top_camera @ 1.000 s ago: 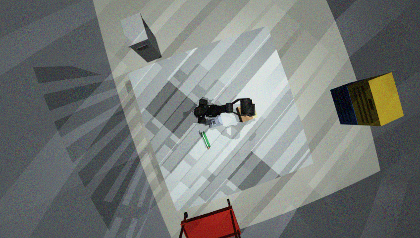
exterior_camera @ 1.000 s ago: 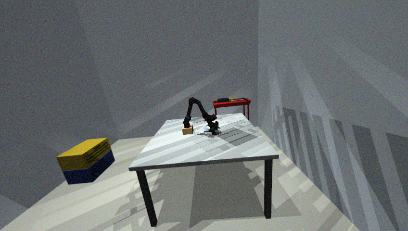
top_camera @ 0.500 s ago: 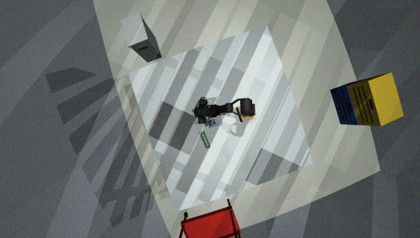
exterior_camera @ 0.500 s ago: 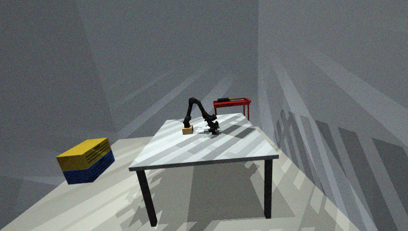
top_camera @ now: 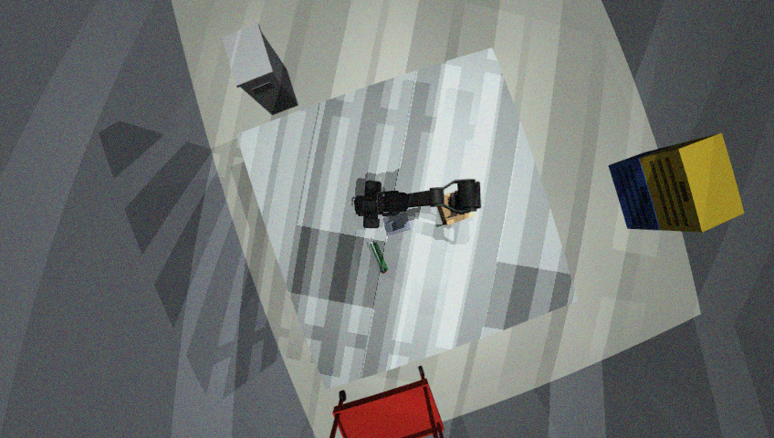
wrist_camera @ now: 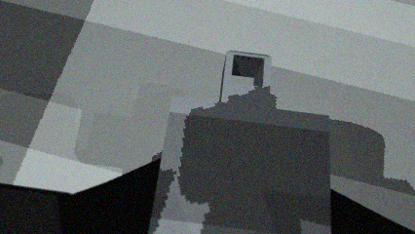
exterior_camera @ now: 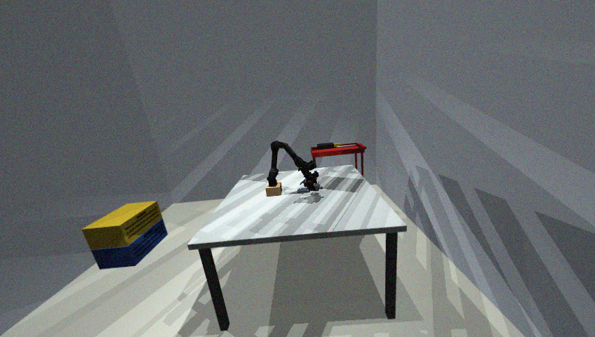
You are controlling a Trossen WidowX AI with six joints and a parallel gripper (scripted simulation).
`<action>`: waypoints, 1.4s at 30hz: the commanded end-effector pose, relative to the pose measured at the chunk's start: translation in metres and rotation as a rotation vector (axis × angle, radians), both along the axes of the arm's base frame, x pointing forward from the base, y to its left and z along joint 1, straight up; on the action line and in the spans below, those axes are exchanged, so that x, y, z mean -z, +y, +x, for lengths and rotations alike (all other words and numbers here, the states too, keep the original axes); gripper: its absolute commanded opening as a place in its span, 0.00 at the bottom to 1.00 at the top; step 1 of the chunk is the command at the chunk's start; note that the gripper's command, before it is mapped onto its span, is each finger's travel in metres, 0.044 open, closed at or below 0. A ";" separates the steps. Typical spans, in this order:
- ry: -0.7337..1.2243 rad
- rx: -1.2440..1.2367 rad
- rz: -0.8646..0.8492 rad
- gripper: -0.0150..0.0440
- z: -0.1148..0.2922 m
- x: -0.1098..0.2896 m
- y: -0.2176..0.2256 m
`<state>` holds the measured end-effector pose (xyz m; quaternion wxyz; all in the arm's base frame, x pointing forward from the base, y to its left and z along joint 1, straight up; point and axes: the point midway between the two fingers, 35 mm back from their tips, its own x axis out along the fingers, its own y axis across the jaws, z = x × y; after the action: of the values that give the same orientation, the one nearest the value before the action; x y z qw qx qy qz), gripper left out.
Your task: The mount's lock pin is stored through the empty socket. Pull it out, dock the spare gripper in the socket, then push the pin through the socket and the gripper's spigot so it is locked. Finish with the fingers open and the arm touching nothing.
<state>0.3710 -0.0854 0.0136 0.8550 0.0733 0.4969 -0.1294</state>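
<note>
My gripper (top_camera: 375, 213) (exterior_camera: 312, 186) (wrist_camera: 231, 172) is low over the table's middle, shut on the spare gripper (wrist_camera: 253, 166), a wide grey block that fills the space between my dark fingers in the wrist view. A grey part of the mount shows beside my gripper head in the overhead view (top_camera: 398, 222). Just beyond the spare gripper stands the mount, a small pale box with its dark square socket (wrist_camera: 247, 65) facing me and empty. The lock pin (top_camera: 378, 256), a thin green rod with a red tip, lies loose on the table (top_camera: 488, 135) (exterior_camera: 250, 225), a little way from my gripper.
The arm's base stands on a tan block (top_camera: 449, 215) (exterior_camera: 273, 189). A red cart (top_camera: 388, 415) (exterior_camera: 338, 149) stands past one table edge, a grey cabinet (top_camera: 260, 67) past another, and a yellow-and-blue crate (top_camera: 678, 184) (exterior_camera: 125, 234) on the floor.
</note>
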 end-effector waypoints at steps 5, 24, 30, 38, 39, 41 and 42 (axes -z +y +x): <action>-0.023 0.002 -0.003 0.25 0.001 -0.043 0.000; -0.007 0.000 -0.002 0.25 -0.006 -0.060 0.001; 0.031 -0.014 -0.018 0.25 -0.011 -0.056 0.007; 0.111 -0.044 -0.055 0.25 -0.022 -0.047 0.018; 0.121 -0.048 -0.060 0.25 -0.023 -0.046 0.019; 0.141 -0.056 -0.071 0.25 -0.026 -0.044 0.022; 0.152 -0.060 -0.076 0.25 -0.028 -0.043 0.023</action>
<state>0.3468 -0.0650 0.0589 0.8269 0.0299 0.5470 -0.1267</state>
